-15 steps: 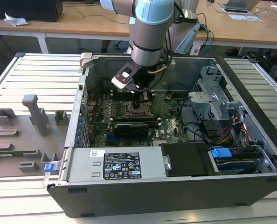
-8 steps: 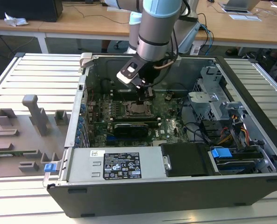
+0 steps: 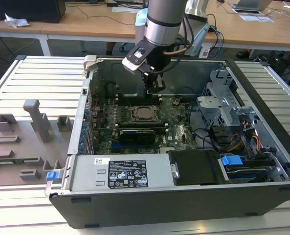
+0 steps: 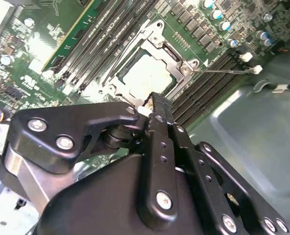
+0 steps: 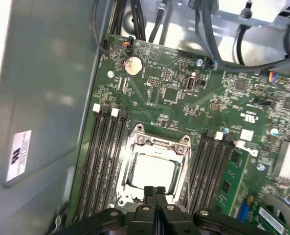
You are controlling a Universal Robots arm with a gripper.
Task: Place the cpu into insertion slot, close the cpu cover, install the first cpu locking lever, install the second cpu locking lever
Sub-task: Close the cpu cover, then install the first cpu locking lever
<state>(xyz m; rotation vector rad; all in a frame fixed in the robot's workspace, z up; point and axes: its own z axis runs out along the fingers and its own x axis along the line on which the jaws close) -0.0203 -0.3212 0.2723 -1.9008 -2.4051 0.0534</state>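
Observation:
The cpu (image 5: 153, 171), silvery with a thin green rim, lies flat in the insertion slot (image 3: 134, 115) on the green motherboard. The cpu cover (image 5: 157, 145) is down around it, its window framing the chip. In the second wrist view a thin metal lever (image 4: 223, 71) sticks out from a corner of the socket across the memory slots. My gripper (image 5: 154, 190) hangs just above the socket's edge, its black fingers (image 4: 159, 110) pressed together with nothing between them. In the exterior view the gripper (image 3: 157, 89) sits over the far side of the socket.
Long black memory slots (image 5: 103, 156) flank the socket on both sides. The case wall (image 5: 42, 98) rises close by. Cables and a drive cage (image 3: 223, 105) fill the exterior view's right, the power supply (image 3: 120, 172) the front. A grey fixture (image 3: 34, 122) stands outside the case.

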